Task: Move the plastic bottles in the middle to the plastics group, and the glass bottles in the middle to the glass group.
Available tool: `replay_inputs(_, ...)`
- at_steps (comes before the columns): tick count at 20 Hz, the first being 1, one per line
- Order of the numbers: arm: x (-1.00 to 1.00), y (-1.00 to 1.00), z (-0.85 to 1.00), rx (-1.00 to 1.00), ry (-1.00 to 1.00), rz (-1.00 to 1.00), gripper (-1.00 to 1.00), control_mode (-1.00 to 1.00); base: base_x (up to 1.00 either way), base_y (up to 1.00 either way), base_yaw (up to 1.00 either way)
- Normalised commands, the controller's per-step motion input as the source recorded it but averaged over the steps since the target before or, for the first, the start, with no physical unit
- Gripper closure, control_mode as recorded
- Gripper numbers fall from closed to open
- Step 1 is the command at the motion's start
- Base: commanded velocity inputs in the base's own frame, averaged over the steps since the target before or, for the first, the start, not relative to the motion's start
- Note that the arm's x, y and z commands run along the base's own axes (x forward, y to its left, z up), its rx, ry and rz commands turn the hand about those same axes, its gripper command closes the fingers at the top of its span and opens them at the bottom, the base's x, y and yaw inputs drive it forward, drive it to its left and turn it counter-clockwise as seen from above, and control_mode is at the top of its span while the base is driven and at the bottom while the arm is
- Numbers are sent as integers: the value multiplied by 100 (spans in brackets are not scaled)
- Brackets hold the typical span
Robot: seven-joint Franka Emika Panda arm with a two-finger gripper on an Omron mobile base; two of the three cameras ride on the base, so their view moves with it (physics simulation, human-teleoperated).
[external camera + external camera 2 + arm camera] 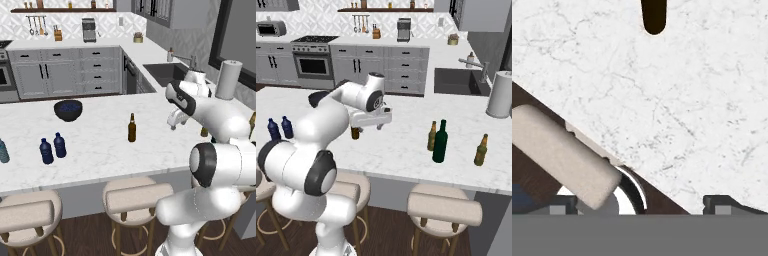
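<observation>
One slim brown long-necked bottle [132,128] stands alone in the middle of the marble counter; from the right it shows partly behind my hand [355,133], and it is a dark shape at the top of the hand view [654,17]. My gripper [175,120] [372,122] [644,205] hovers above the counter to that bottle's right, open, holding nothing. The tall dark green bottle [440,142] stands at the right, beside a brown beer bottle [432,136] and an olive one [481,150]. Two dark blue stubby bottles [46,151] [60,145] stand at the left, near a pale teal one [2,151].
A dark blue bowl [68,110] sits behind the blue bottles. A white paper-towel roll [501,95] stands at the counter's right end, near the sink [456,81]. Padded stools [131,197] line the counter's front edge, and one stool [562,155] shows in the hand view.
</observation>
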Motion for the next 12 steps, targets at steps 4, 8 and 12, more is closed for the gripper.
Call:
replay_inputs(4,-19,96,0,-6,6,17,-100,-100,0,0,0)
replay_inputs(8,-47,87,0,0,-6,13,-100,-100,0,0,0)
replay_inputs(12,-32,85,2,0,-11,3,-100,-100,0,0,0)
